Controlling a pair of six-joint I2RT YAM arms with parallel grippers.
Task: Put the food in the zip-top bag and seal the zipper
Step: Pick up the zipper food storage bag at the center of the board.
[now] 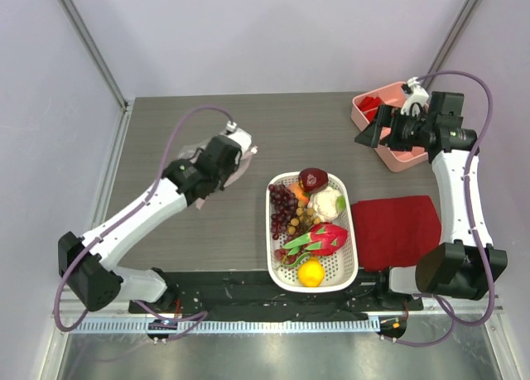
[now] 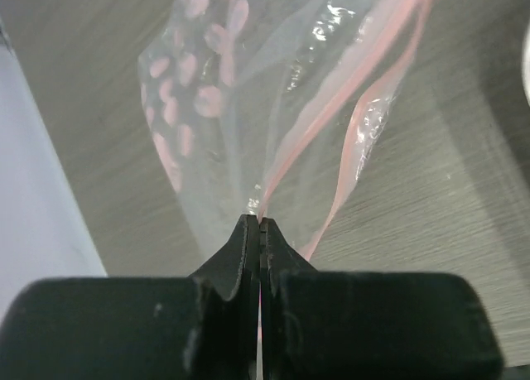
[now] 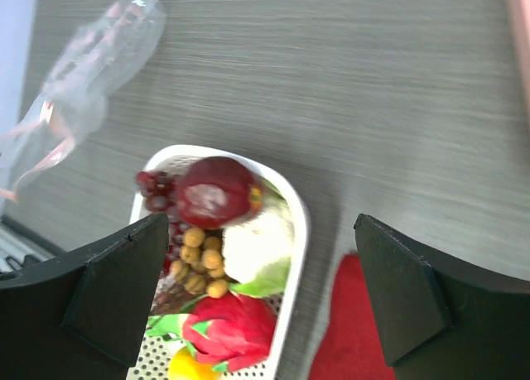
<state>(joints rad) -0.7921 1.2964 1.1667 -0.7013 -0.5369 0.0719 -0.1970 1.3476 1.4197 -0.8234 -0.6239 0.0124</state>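
The zip-top bag [image 1: 197, 148], clear with pale pink dots, hangs from my left gripper above the left of the table. My left gripper [image 2: 259, 223] is shut on the bag's [image 2: 211, 107] mouth edge, right at the pink-tinted zipper [image 2: 331, 107], whose two strips stand apart. The food sits in a white basket [image 1: 348, 231]: purple grapes [image 1: 282, 206], a dark red fruit [image 1: 312, 179], a white bulb [image 1: 326, 202], a dragon fruit [image 1: 323, 239] and a lemon [image 1: 311, 272]. My right gripper [image 1: 373, 132] hangs open and empty at the back right, above the table, with the basket [image 3: 298, 223] off to its front left.
A pink divided tray [image 1: 397, 158] stands at the back right under the right arm. A folded red cloth [image 1: 396, 231] lies right of the basket. The table's left edge meets a pale wall close to the bag.
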